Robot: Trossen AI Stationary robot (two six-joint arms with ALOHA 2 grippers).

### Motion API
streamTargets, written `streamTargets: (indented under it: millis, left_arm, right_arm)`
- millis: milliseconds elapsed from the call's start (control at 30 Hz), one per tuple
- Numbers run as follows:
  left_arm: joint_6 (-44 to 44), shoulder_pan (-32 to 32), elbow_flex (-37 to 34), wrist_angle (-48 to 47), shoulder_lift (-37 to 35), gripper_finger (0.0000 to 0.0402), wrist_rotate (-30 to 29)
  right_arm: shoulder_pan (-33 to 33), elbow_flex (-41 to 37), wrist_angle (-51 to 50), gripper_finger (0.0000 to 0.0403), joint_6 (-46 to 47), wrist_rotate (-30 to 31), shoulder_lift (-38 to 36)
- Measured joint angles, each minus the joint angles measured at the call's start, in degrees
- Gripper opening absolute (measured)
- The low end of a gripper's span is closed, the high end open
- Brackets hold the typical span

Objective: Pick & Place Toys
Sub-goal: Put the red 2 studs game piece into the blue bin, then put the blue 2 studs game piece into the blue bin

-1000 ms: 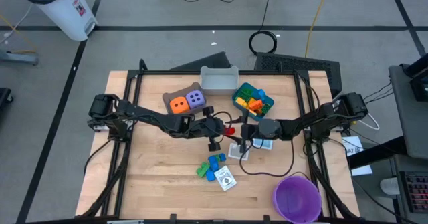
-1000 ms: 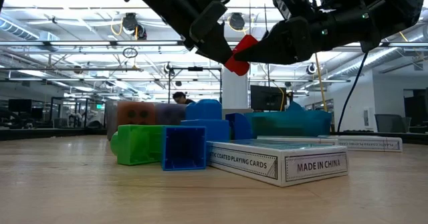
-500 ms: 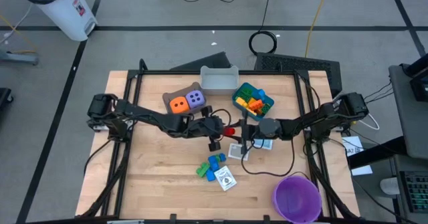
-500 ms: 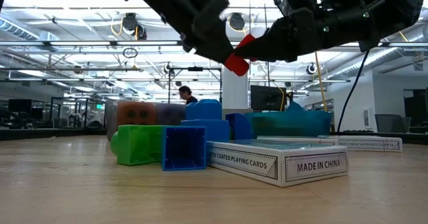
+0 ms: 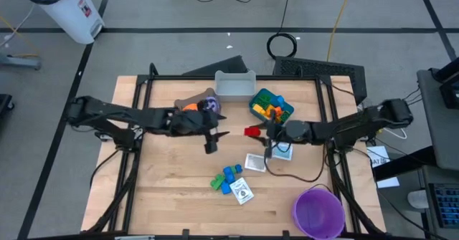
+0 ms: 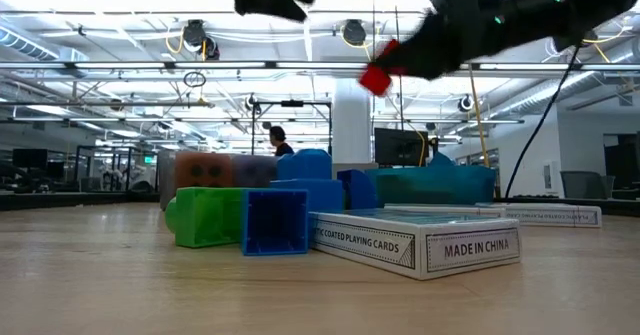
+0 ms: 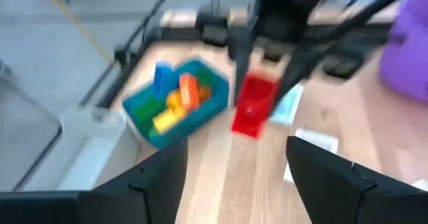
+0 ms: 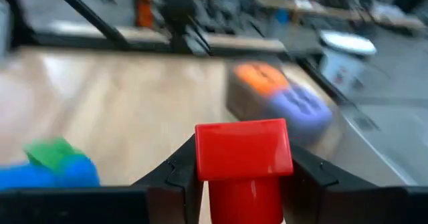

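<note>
- You have the right gripper closed on a red brick, carried in the air above the middle of the tabletop. The right wrist view shows the brick pinched between the two fingers, upright and square, which is how you want it for a clean drop.
- That brick sits just beside the blue bin that already holds yellow, orange and green bricks, so the grip reads as a carry toward that bin; I judge the sorting to be only partly done.
- Your left gripper holds nothing: the left wrist view shows its fingers spread wide with the red brick hanging beyond them in the other arm's grasp.
- The orange die and purple die sit together in the brown bin, partly covered by the left arm.
- A loose cluster of green and blue bricks lies on the tabletop near the front edge, with white card packs close by; the grey bin stands at the back.
- Compared with a second ago, the two grippers no longer meet over the brick: the left has let go, opened and pulled back toward its own side.
- The right arm has drawn the brick back toward its own side and a little toward the blue bin.
- The bricks, card packs and bins on the tabletop have not shifted.
</note>
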Motion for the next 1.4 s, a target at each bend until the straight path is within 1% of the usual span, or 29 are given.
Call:
streamTargets:
  millis: [100, 167, 233, 267, 300, 333, 433, 500, 600, 667, 800, 1000, 1200, 1400]
  left_arm:
    - [0.82, 0.00, -0.82, -2.05, -3.35, 0.0268, 0.99]
    - [0.69, 0.38, -3.01, -0.80, -4.33, 0.0268, 0.92]
    - [0.11, 0.75, -7.52, 0.46, -6.42, 0.0269, 0.51]
    - [-0.46, 1.18, -10.03, 2.28, -7.33, 0.0269, 0.00]
    - [-0.96, 1.74, -12.23, 6.34, -8.06, 0.0269, -0.14]
    - [-1.38, 2.14, -14.83, 9.89, -9.03, 0.0269, -0.26]
    - [-2.94, 3.43, -21.85, 15.62, -11.57, 0.0269, -0.39]
    - [-3.93, 3.97, -24.98, 20.43, -12.24, 0.0269, -0.43]
    - [-4.78, 4.59, -27.93, 24.30, -13.20, 0.0269, -0.45]
    - [-5.48, 5.06, -29.02, 25.09, -13.30, 0.0269, -0.46]
    - [-6.95, 5.57, -29.49, 25.16, -13.24, 0.0269, -0.40]
    - [-7.08, 5.62, -29.53, 24.81, -13.22, 0.0269, -0.30]
    - [-7.09, 6.43, -29.53, 24.76, -13.21, 0.0269, -0.42]
    - [-7.12, 6.60, -29.53, 24.71, -13.20, 0.0269, -0.42]
  right_arm:
    - [-2.32, -1.20, -4.84, 0.0131, 0.56, 4.47, -4.14]
    - [-5.28, -1.73, -6.91, 0.0131, 0.65, 6.34, -6.97]
    - [-8.65, -2.59, -9.29, 0.0131, 1.41, 6.84, -8.45]
    - [-10.83, -3.19, -9.96, 0.0131, 2.20, 6.73, -8.82]
    - [-12.95, -3.87, -10.37, 0.0131, 3.04, 6.53, -9.12]
    - [-14.99, -4.48, -10.51, 0.0131, 3.81, 6.03, -9.29]
    - [-21.40, -5.54, -9.33, 0.0131, 5.48, 0.55, -7.39]
    - [-24.40, -6.29, -9.05, 0.0133, 6.61, -2.24, -4.98]
    - [-27.33, -6.76, -3.01, 0.0139, 6.21, -3.92, -0.69]
    - [-28.50, -6.70, 1.50, 0.0143, 4.42, -3.95, 2.94]
    - [-30.23, -6.81, 6.95, 0.0144, 2.00, -3.78, 8.34]
    - [-31.96, -6.79, 8.41, 0.0155, 2.20, -3.80, 11.72]
    - [-30.99, -6.79, 8.62, 0.0198, 2.53, -4.04, 10.51]
    - [-29.49, -6.79, 6.44, 0.0256, 3.97, -4.00, 4.91]
